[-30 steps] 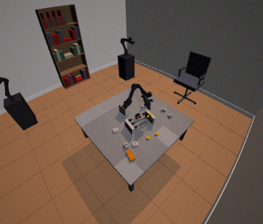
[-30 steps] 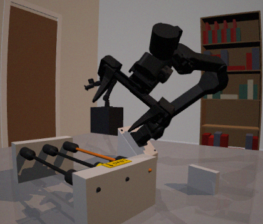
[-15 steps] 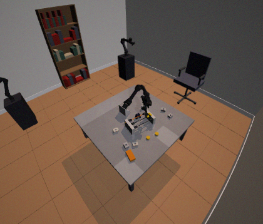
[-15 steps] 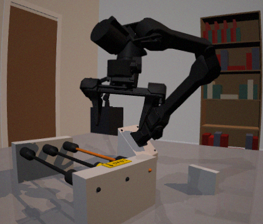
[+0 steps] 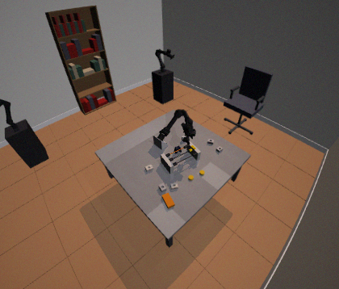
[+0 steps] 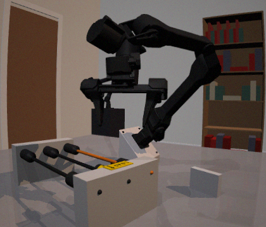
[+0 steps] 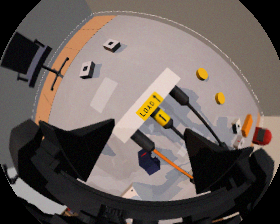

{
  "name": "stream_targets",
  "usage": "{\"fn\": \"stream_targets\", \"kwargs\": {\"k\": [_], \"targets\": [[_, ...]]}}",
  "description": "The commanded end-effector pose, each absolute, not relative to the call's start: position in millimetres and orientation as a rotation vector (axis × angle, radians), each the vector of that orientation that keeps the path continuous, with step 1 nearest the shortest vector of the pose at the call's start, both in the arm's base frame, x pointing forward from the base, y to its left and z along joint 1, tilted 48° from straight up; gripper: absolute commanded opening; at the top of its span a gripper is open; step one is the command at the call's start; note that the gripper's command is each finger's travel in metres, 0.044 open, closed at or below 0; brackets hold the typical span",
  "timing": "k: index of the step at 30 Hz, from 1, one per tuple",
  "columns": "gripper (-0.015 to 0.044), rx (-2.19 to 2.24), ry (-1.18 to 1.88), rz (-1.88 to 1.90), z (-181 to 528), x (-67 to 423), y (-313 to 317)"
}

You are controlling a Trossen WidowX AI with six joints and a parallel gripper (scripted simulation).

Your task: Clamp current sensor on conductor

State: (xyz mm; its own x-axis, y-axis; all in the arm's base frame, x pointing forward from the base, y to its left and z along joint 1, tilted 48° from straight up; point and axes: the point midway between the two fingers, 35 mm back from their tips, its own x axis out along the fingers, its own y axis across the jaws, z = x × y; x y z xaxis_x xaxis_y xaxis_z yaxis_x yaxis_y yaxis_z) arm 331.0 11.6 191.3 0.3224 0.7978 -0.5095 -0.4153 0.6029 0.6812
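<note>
1. Far left: brown door point(image 6: 33, 79), well behind the surface point(image 6: 242, 196).
2. Left on the surface: fixture with two white end plates, the far one point(image 6: 42, 152) and the near one point(image 6: 118, 190). Three conductors run between them on black bushings.
3. Two conductors are black. The farthest one is the orange conductor point(image 6: 93, 155).
4. Yellow marker tag point(image 6: 116, 165) lies on top of the near end plate, at the middle conductor's end. Its text reads LOAD.
5. Sensor: not visible from the room side. In the wrist view a small dark-blue block point(image 7: 149, 161) stands on the surface just beside the orange conductor, near the bushing at the tag end. I take that as the sensor. Can't tell whether it touches the conductor, or where its arrow points.
6. Centre: hand point(image 6: 123, 122) points down above the fixture's far side. The fingers point(image 6: 100, 111) are spread wide with nothing between them. In the wrist view the blue block shows in the gap below the fingers.
7. Black arm point(image 6: 185, 35) arches up and over from its angled white mount point(image 6: 126, 139), just behind the fixture.
8. Right of the fixture: small grey block point(image 6: 205, 181), apart from the near end plate.
9. Far right: bookshelf point(image 6: 205, 95) against the wall.
</note>
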Motion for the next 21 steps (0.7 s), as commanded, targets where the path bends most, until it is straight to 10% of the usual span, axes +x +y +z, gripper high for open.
{"fn": "stream_targets", "kwargs": {"k": [1,21], "targets": [[0.0440,0.472,0.929,0.841,194,332,11],[0.0440,0.891,1.623,0.418,102,228,12]]}}
